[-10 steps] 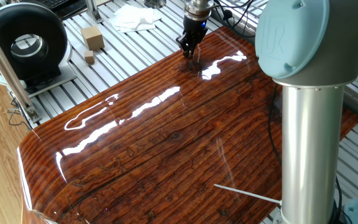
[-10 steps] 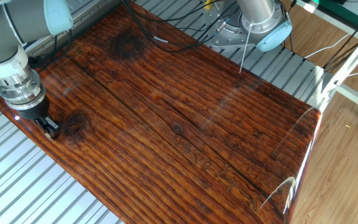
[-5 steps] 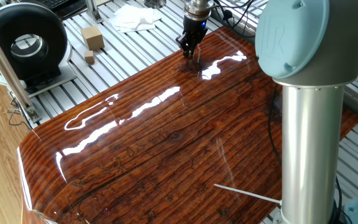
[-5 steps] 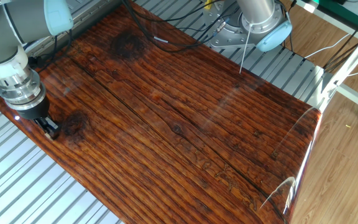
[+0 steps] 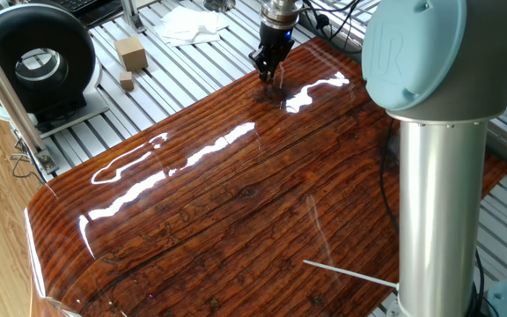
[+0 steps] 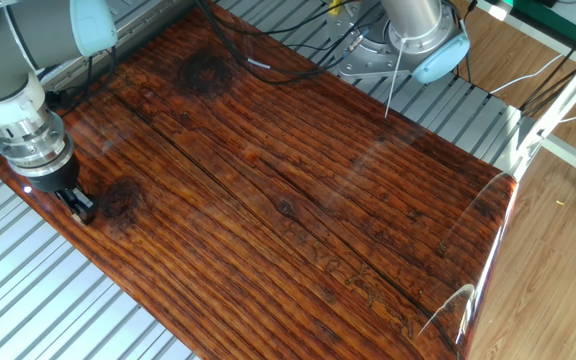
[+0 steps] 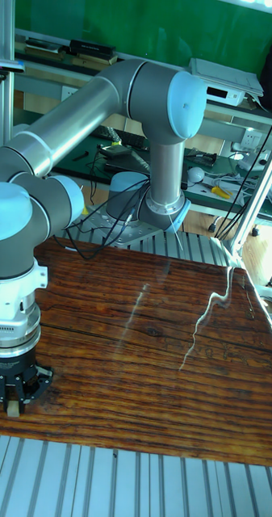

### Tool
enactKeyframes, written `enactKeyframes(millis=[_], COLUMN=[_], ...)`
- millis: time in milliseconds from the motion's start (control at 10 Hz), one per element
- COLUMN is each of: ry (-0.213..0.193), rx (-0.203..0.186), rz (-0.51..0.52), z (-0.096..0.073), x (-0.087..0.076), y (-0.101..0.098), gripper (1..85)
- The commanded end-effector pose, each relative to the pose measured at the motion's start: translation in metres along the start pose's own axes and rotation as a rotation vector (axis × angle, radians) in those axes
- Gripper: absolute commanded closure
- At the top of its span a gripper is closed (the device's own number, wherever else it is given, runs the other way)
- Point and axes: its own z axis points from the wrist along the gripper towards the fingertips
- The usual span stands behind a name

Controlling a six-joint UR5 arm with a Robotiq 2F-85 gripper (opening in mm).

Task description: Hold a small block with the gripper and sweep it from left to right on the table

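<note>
Tall fixed view shows our gripper [image 7: 14, 406] pinching the small block [image 7: 14, 411] at the table's [image 7: 152, 355] near-left corner; nothing has moved, so our sweep hasn't begun.

My arm [image 7: 87, 105] is showing smooth grey tubular links with light-blue rounded joint caps, one cap bearing an embossed UR logo. My wrist [image 7: 13, 323] is presenting a ribbed silver cylinder, and my gripper [image 7: 14, 401] below it is showing black fingers.
</note>
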Motion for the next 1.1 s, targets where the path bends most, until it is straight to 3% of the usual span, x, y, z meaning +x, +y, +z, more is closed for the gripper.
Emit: enactKeyframes(millis=[0,1000], ry=[-0.006,-0.004], rx=[-0.012,0.028], rz=[0.013,0.031], z=[-0.0017,-0.0011], x=[-0.0018,-0.005], y=[0.0022,0.0027], gripper=[84.7,84.7])
